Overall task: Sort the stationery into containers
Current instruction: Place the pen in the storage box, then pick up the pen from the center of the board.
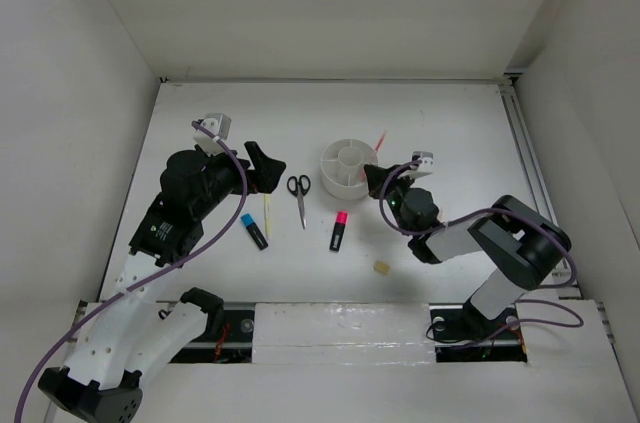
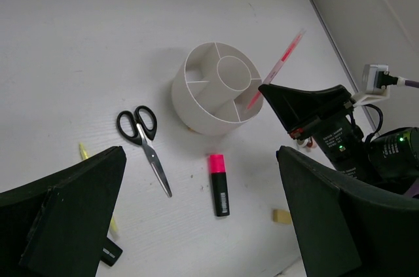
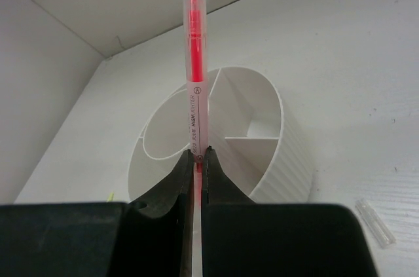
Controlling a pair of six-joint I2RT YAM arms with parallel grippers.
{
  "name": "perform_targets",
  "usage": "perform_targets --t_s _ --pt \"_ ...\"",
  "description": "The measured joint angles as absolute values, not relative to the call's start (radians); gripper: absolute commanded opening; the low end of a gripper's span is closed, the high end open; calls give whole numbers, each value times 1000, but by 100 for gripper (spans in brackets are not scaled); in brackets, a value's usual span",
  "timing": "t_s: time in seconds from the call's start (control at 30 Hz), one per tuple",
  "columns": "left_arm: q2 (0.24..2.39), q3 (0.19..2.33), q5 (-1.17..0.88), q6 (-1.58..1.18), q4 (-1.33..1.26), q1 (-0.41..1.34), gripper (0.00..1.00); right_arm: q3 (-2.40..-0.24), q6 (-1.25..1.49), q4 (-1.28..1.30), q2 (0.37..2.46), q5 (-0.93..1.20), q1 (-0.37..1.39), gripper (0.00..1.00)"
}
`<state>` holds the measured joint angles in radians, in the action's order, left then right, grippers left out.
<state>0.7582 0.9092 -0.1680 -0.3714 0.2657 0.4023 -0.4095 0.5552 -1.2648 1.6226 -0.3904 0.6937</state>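
The round white organiser (image 1: pixel 346 167) stands mid-table. My right gripper (image 1: pixel 372 180) is shut on a thin red pen (image 1: pixel 381 140) at the organiser's right rim. The pen (image 3: pixel 195 61) slants up from the fingers (image 3: pixel 196 156) away from the organiser (image 3: pixel 281 152), and its low end is at an outer compartment (image 2: pixel 249 103). Black-handled scissors (image 1: pixel 298 193), a pink-capped highlighter (image 1: pixel 339 230), a blue-capped highlighter (image 1: pixel 254 231), a yellow pen (image 1: pixel 267 213) and a tan eraser (image 1: pixel 381 267) lie on the table. My left gripper (image 1: pixel 262 165) hovers open, left of the scissors (image 2: pixel 144 139), holding nothing.
White walls enclose the table on the left, back and right. A small clear cap (image 3: pixel 375 222) lies on the table right of the organiser. The right arm's elbow (image 1: pixel 520 243) rests low at the right, with purple cables trailing from both arms.
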Motion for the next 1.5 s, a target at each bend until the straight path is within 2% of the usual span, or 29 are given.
perform_targets --t_s 0.1,0.13,0.17,0.33,0.53,0.6,0.63,0.7,0.8,0.83,0.93,1.07,1.2,1.3,1.5 --pt "758 909 -168 -371 266 402 100 -409 558 -1265 1632 -393 694 7" --pt "758 909 -168 -371 266 402 100 -409 559 -1265 1632 -393 694 16" --pt "759 909 -168 -371 266 402 100 -408 561 -1266 1632 -393 694 21" --pt "768 909 -168 -371 266 402 100 -408 567 -1266 1632 -392 694 37" --pt "770 909 -168 -371 266 402 100 -385 569 -1268 1632 -386 696 37" --pt "770 909 -168 -371 266 402 100 -379 569 -1268 1632 -384 698 30" --pt "770 909 -168 -371 266 402 100 -378 569 -1268 1633 -384 698 30" --pt "772 909 -168 -371 266 402 100 -378 571 -1269 1633 -384 701 35" --pt "776 909 -168 -371 266 402 100 -372 573 -1282 1636 -379 702 49" --pt "777 909 -167 -371 266 402 100 -369 573 -1289 1635 -374 702 58" --pt "777 909 -156 -371 266 402 100 -358 572 -1288 1600 -359 709 66" --pt "805 909 -126 -379 267 402 100 -362 540 -1258 1459 -342 751 70" --pt "859 909 -104 -391 279 402 100 -407 496 -1200 1303 -324 796 70" --pt "887 909 -93 -407 286 400 100 -418 477 -1149 1216 -318 807 76" --pt "986 920 -66 -455 306 397 100 -496 441 -844 1076 -318 816 79"
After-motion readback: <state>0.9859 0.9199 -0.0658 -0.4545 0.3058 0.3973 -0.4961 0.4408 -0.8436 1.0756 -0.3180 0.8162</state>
